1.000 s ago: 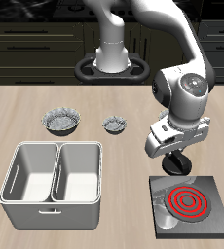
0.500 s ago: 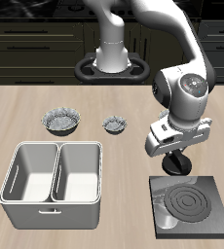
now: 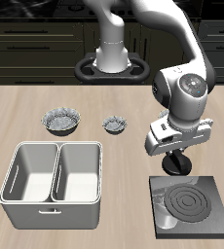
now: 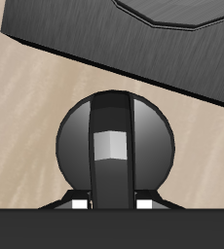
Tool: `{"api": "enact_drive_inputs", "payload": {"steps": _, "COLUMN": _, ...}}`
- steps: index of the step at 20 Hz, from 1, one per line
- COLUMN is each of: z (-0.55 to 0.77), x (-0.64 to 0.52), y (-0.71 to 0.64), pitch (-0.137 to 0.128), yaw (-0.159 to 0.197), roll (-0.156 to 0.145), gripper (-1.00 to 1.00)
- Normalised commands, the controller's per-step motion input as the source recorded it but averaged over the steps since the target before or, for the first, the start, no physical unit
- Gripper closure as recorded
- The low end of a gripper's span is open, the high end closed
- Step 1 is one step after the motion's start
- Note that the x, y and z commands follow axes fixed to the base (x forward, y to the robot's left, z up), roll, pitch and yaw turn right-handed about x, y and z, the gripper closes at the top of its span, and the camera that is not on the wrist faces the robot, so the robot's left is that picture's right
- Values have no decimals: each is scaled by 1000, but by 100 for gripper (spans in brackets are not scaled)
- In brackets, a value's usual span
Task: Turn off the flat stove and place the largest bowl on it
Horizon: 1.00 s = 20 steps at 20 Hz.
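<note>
The flat stove [image 3: 189, 205] is a dark grey slab near the table's front edge, and its ring coils are dark. It also shows in the wrist view [image 4: 133, 49]. Its black round knob [image 4: 114, 146] sits just behind the slab. My gripper [image 3: 178, 163] is down on the knob, with the fingertips [image 4: 81, 204] close on either side of the knob's ridge. The largest bowl [image 3: 61, 121], grey with a fluted rim, stands farther back on the table, well away from the gripper.
A double-basin grey metal tub [image 3: 54, 174] stands in front of the bowls. A smaller grey bowl [image 3: 114, 124] sits beside the largest bowl. A third bowl partly shows behind the arm. The robot's base [image 3: 112, 64] is at the table's back.
The stove's coils have gone from glowing red to dark. The gripper has stayed on the knob and has barely moved.
</note>
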Motion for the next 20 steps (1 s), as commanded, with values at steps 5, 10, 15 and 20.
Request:
{"api": "enact_drive_inputs", "payload": {"steps": 5, "z": 93, "x": -11, "y": 2, "pitch": -15, "yaw": -49, "roll": 3, "gripper": 100}}
{"api": "enact_drive_inputs", "payload": {"steps": 10, "z": 79, "x": 27, "y": -19, "pitch": 3, "yaw": -72, "roll": -6, "gripper": 100}}
{"api": "enact_drive_inputs", "payload": {"steps": 15, "z": 97, "x": 4, "y": -10, "pitch": -4, "yaw": -85, "roll": 3, "gripper": 100}}
{"api": "enact_drive_inputs", "payload": {"steps": 20, "z": -12, "x": 90, "y": -8, "pitch": 17, "yaw": -85, "roll": -10, "gripper": 100}}
